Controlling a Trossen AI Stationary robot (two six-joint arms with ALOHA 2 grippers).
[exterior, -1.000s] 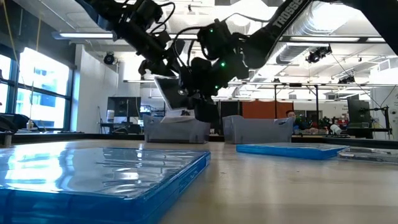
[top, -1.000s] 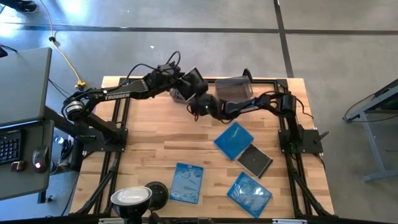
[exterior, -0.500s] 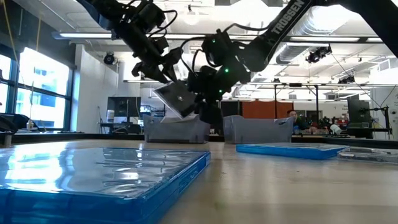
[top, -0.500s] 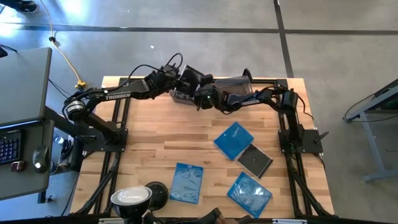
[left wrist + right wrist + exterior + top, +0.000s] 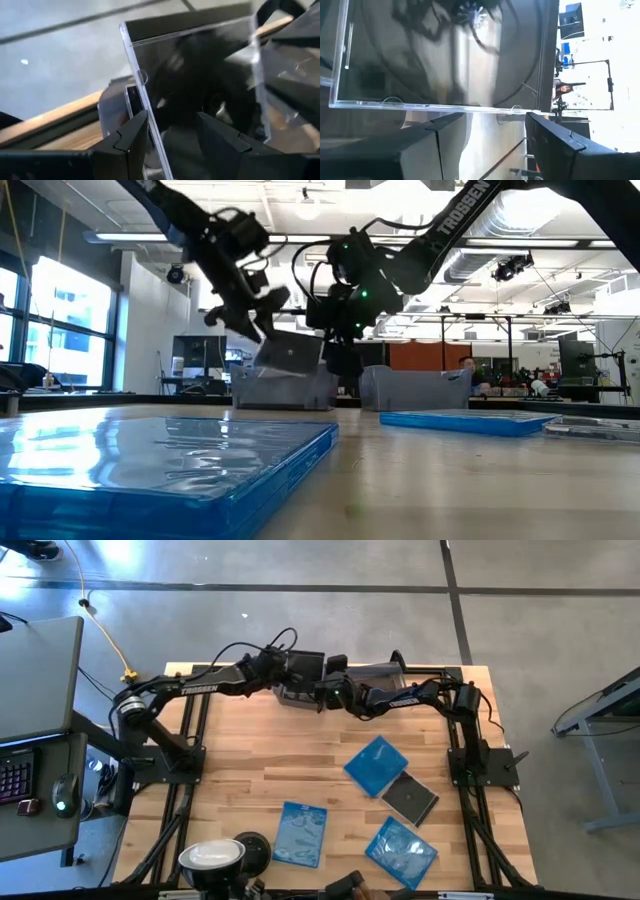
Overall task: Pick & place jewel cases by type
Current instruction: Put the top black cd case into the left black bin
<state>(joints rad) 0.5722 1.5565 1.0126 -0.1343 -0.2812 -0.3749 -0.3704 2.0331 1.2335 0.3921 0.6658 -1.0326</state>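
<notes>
From above, both arms reach to the far edge of the table point(image 5: 250, 755) and meet over the left bin point(image 5: 292, 695), with the right bin point(image 5: 378, 680) just beside it. The dark case is hard to make out there. The low view shows it plainly: the dark case point(image 5: 290, 352) hangs in the air, tilted, just above the left bin point(image 5: 285, 390). The left gripper point(image 5: 262, 320) is at its upper edge, and the right gripper point(image 5: 335, 330) is close against its other side.

The left wrist view shows the case's broad face just past that arm's fingers point(image 5: 132, 137), which stand apart. In the right wrist view the case point(image 5: 445, 50) fills the picture, its clear edge lying just past the two fingers point(image 5: 547, 135); these stand wide apart and touch nothing.

Only the high view shows all the rest: three blue cases point(image 5: 376, 763) point(image 5: 302, 833) point(image 5: 401, 850) and another dark case point(image 5: 411, 798) lie flat on the near half of the table.
</notes>
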